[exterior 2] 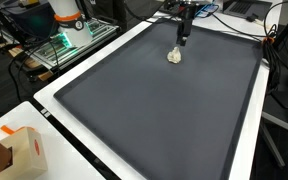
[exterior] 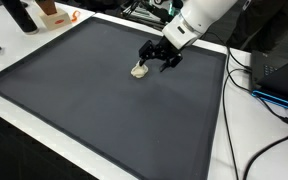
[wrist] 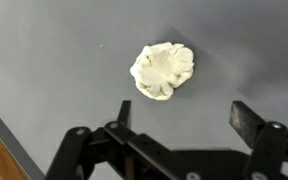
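Observation:
A small crumpled white lump of dough or clay (exterior: pixel 138 70) lies on the dark grey mat (exterior: pixel 94 110); it shows in both exterior views (exterior 2: pixel 174 56) and in the wrist view (wrist: pixel 163 69). My gripper (exterior: pixel 156 58) hovers just above and beside it, open and empty. In the wrist view the two black fingers (wrist: pixel 184 115) are spread wide with bare mat between them, and the lump lies just beyond the fingertips. In an exterior view the gripper (exterior 2: pixel 183 38) hangs over the lump at the far end of the mat.
The mat (exterior 2: pixel 164 110) covers most of a white table. Cables (exterior: pixel 259 85) and a black device lie along one table edge. A cardboard box (exterior 2: pixel 19 150) stands at one corner. Orange and white equipment (exterior 2: pixel 69 18) stands beyond the table.

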Controlling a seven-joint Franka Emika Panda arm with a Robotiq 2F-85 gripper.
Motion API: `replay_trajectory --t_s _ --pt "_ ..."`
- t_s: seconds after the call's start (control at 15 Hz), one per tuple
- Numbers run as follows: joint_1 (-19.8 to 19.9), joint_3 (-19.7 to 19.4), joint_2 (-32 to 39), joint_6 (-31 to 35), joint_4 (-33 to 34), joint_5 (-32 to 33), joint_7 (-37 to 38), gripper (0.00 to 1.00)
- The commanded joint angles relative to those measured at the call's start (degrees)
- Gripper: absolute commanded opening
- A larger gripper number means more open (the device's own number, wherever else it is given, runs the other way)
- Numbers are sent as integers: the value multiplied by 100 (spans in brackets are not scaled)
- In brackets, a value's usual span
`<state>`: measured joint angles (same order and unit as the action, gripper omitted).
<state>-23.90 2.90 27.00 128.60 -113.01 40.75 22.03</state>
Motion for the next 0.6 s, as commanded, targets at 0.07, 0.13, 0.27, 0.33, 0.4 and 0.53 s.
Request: replay_trajectory --t_s 0.07,0.13,0.27,0.33,0.4,0.53 --pt "127 128 -251 58 -303 16 99 100" --pt "151 142 -292 87 -331 -11 94 100" --pt "183 159 -356 102 -380 -24 100 100" --pt "210 174 -400 116 -417 -47 94 100" --pt "232 188 -441 133 -449 -65 84 100" --pt "304 236 -521 207 -509 -140 15 100"
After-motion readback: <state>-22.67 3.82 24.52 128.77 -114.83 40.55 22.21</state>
